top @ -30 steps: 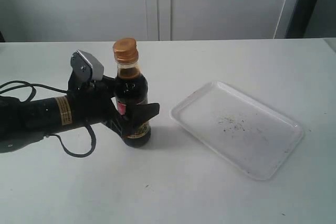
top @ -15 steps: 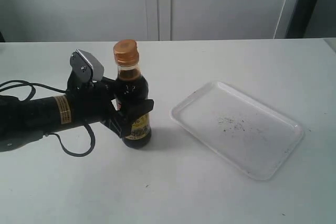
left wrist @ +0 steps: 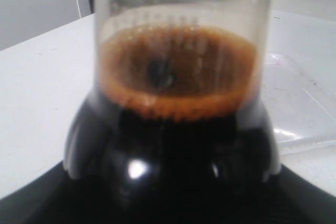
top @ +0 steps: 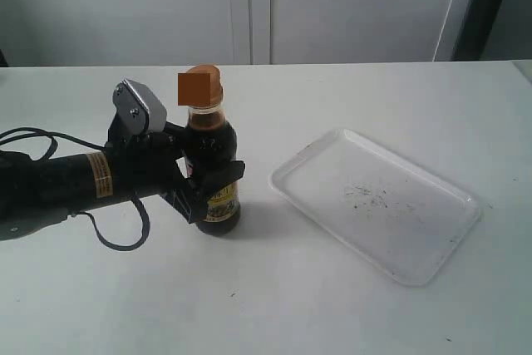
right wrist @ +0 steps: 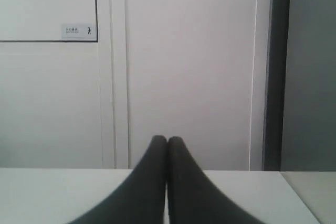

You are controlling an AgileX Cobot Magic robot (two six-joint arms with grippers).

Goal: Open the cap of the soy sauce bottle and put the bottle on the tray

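bottle: the soy sauce bottle [top: 212,168], clear with dark liquid, is stood upright on the bench left of centre, gripped by the left tool [top: 208,184].
cap: the cap [top: 199,86], golden-orange, is seated on the neck.
tray: the tray [top: 376,201], white and speckled, is laid flat toward the right edge, apart from the bottle.

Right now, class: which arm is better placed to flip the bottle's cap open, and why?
Probably the right. The left tool is clamped on the soy sauce bottle, steadying it upright on the table. The right tool is shut, empty, and free to reach the cap.
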